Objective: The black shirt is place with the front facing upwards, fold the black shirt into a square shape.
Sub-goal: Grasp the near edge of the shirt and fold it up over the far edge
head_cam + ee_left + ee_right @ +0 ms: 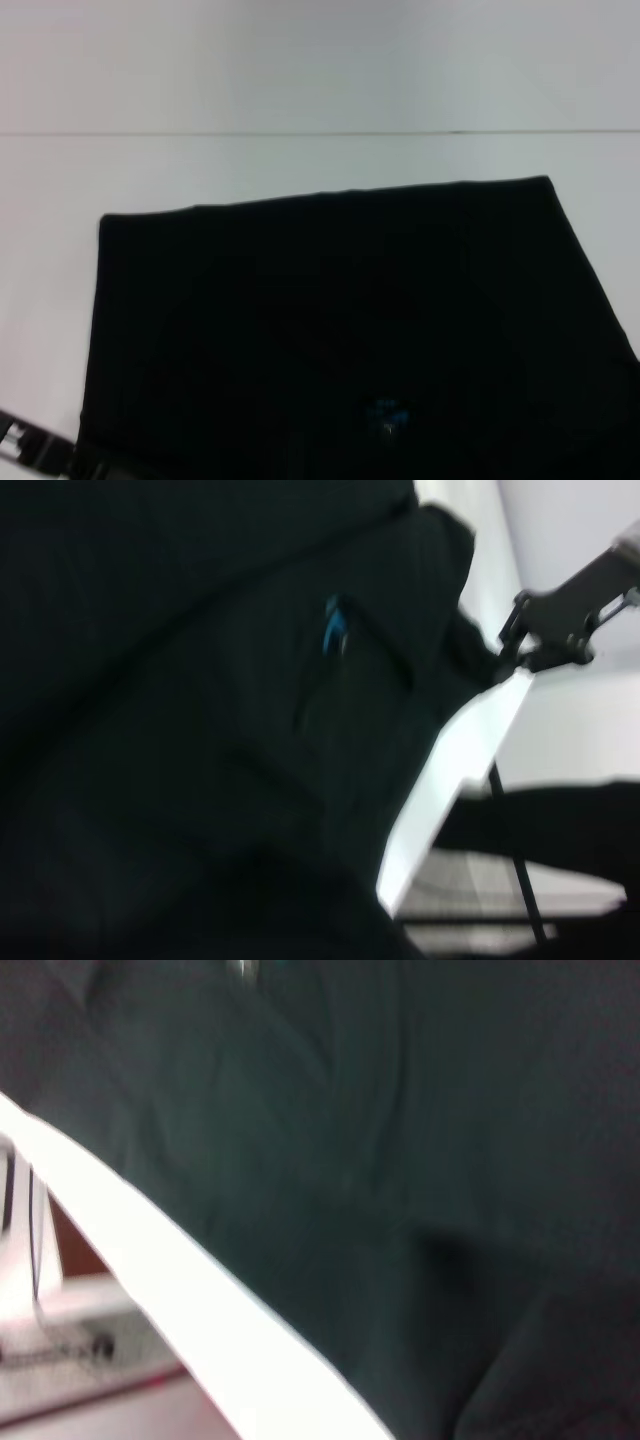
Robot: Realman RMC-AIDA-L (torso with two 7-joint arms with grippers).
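I see the black shirt (330,320) spread wide on the desk (300,80), folding barely begun (the right gripper seems to be holding it; whether the left one is cannot be told).

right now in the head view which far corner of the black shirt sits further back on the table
The robot's right far corner of the black shirt sits further back. The far edge slants, so the left far corner lies nearer the robot on the white table.

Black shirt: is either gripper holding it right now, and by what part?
The right gripper seems to be holding it, by its near side; for the left, it cannot be told. The black shirt lies spread on the white table; only part of the left gripper shows at its near corner, too little to make out whether it has a grasp.
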